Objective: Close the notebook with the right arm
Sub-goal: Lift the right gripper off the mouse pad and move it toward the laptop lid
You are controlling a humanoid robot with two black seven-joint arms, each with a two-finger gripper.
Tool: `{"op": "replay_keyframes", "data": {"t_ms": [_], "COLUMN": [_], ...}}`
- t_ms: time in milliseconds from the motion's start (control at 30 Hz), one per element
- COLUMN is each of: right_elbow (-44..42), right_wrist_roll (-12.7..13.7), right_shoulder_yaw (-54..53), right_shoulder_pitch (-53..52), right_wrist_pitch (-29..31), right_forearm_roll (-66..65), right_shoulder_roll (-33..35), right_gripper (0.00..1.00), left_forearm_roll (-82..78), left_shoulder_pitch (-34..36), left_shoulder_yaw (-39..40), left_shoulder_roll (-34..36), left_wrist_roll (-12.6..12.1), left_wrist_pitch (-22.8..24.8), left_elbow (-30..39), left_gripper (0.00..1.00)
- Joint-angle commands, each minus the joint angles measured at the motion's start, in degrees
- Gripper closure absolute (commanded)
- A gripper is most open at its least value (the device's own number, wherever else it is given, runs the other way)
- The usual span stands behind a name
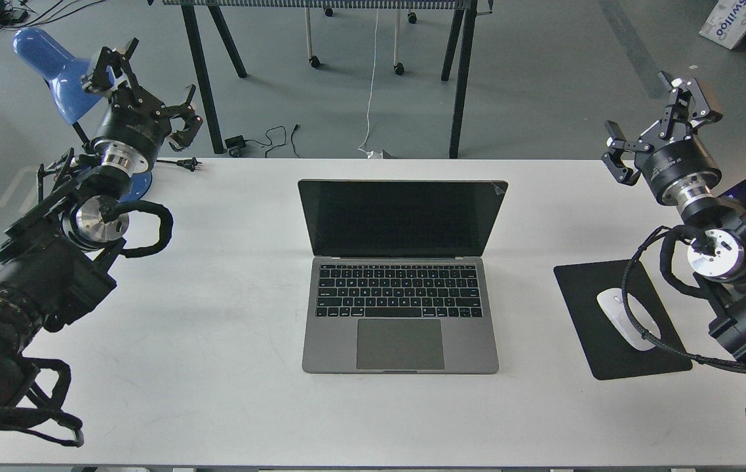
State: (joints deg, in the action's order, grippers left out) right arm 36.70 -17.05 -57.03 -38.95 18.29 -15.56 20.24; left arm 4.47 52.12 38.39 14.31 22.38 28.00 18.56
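Observation:
The notebook (pixel 400 308) lies open in the middle of the white table (pixel 215 367), its black screen raised and facing me, keys and trackpad showing. My right gripper (pixel 660 124) hangs open above the table's far right corner, well right of the screen and touching nothing. The right arm (pixel 720 242) comes in from the right edge with a braided cable and a small blue part near the wrist. Over the far left corner my left gripper (pixel 150 88) is open and empty too.
A black mouse pad (pixel 583 295) with a white mouse (pixel 628 318) lies right of the notebook, under the right arm. A blue desk lamp (pixel 52 65) stands behind the left gripper. Table legs and cables cross the floor beyond the far edge.

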Motion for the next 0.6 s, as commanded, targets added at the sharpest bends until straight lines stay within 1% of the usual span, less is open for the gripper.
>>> {"op": "replay_keyframes", "data": {"t_ms": [0, 67, 267, 467, 567], "right_elbow": [0.13, 0.13, 0.04, -1.36, -1.8], "right_wrist_roll": [-0.09, -0.09, 0.0, 0.0, 0.0], "right_shoulder_yaw": [-0.01, -0.01, 0.08, 0.08, 1.92], "right_shoulder_pitch": [0.1, 0.1, -0.16, -4.03, -6.49], "right_wrist_pitch": [-0.01, -0.01, -0.18, -0.8, -2.37], "right_forearm_roll": [0.0, 0.0, -0.09, -0.44, -0.53], "right_shoulder_roll": [-0.29, -0.64, -1.52, -4.59, -6.17], "right_gripper": [0.0, 0.0, 0.0, 0.0, 0.0], "left_forearm_roll": [-0.07, -0.34, -0.16, 0.01, 0.01], "left_shoulder_pitch": [0.0, 0.0, 0.0, 0.0, 0.0], "left_shoulder_yaw": [-0.16, -0.16, -0.07, 0.01, 0.01], "left_shoulder_roll": [-0.07, -0.08, 0.1, 0.1, 0.01], "left_wrist_roll": [0.12, 0.82, 1.08, 1.08, 1.08], "left_wrist_pitch": [0.0, 0.0, 0.0, 0.0, 0.0], "left_elbow": [-0.02, 0.07, -0.02, -0.02, -0.02], "left_gripper": [0.0, 0.0, 0.0, 0.0, 0.0]}}
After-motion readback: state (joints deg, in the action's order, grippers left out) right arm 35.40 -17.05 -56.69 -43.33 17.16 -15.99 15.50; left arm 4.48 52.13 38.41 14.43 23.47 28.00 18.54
